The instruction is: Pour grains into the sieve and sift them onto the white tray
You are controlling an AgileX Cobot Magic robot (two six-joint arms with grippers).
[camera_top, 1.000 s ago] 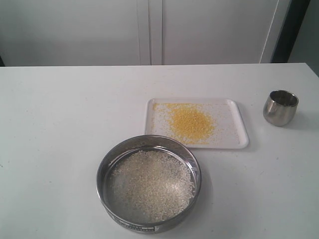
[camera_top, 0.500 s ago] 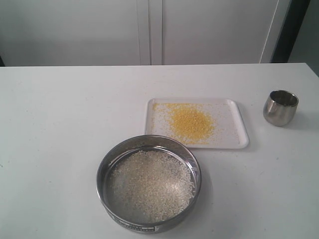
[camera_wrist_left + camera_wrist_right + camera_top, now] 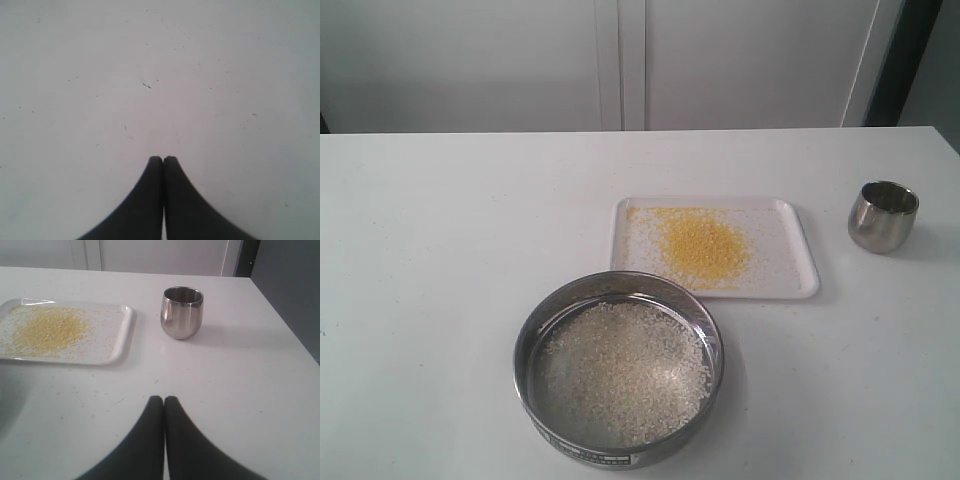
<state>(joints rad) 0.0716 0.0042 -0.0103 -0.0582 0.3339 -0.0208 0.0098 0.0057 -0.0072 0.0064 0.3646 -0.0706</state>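
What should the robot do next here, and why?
Probably nothing more than resting the arms. The yellow grains lie on the white tray, only whitish grains sit in the sieve, which stands on the table beside the tray, and the steel cup stands upright apart. The left gripper and right gripper are shut, holding nothing.

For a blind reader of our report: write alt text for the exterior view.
A round steel sieve holding whitish rice-like grains stands on a white table, nearer the camera than a white tray strewn with fine yellow grains. A small steel cup stands apart at the right.
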